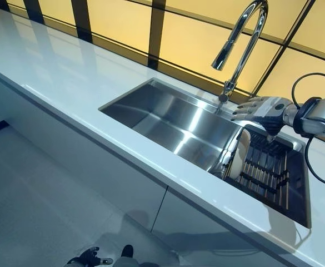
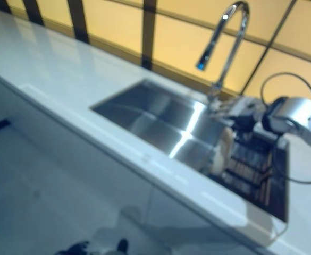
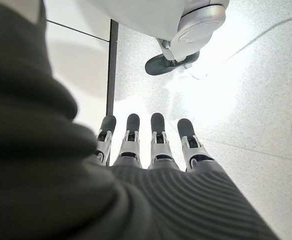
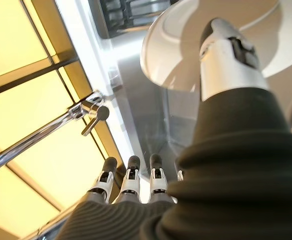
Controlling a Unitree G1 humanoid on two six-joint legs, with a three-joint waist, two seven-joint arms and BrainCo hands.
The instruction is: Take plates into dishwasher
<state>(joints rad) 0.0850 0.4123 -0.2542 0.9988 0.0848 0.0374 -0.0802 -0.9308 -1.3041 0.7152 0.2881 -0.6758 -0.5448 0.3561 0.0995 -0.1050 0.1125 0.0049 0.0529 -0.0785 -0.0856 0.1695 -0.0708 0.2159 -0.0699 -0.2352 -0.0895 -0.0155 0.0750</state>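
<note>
Right hand (image 1: 262, 109) is hovering flat, fingers straight, holding nothing, over the rack (image 1: 268, 169) at the sink's (image 1: 173, 119) 3 o'clock end. Plate (image 1: 240, 154) is standing on edge at the rack's 9 o'clock side. Left hand (image 3: 150, 150) is hanging low over the floor (image 3: 265, 100), fingers straight, empty.

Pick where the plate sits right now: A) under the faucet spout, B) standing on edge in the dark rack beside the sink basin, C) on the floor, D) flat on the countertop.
B: the plate stands on edge at the rack end nearest the basin, below the right hand.
</note>
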